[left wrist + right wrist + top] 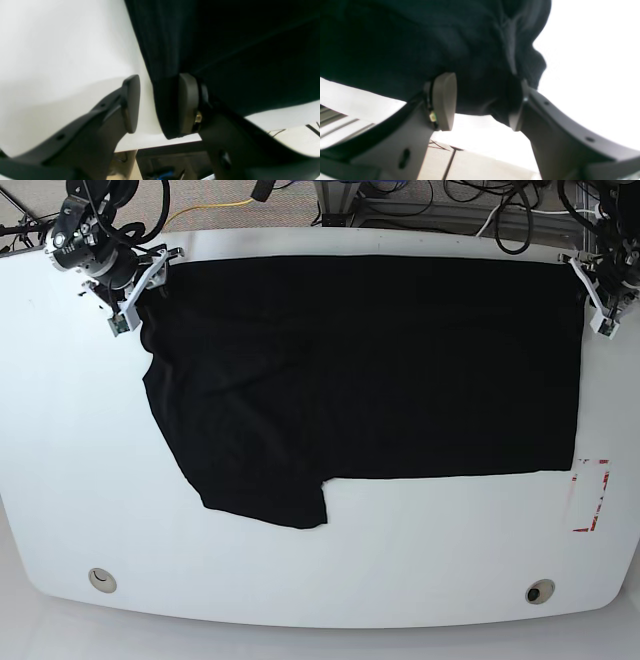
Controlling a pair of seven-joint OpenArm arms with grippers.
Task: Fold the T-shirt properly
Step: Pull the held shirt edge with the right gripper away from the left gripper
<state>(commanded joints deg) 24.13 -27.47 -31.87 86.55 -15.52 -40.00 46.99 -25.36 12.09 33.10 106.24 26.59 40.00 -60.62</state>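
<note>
I work in what looks like a robotics lab: a white rounded table (pixel 60 480) with red tape marks (pixel 592 495) at one edge, loose cables (pixel 430 198) heaped behind it, and my arms clamped to its far corners.
</note>
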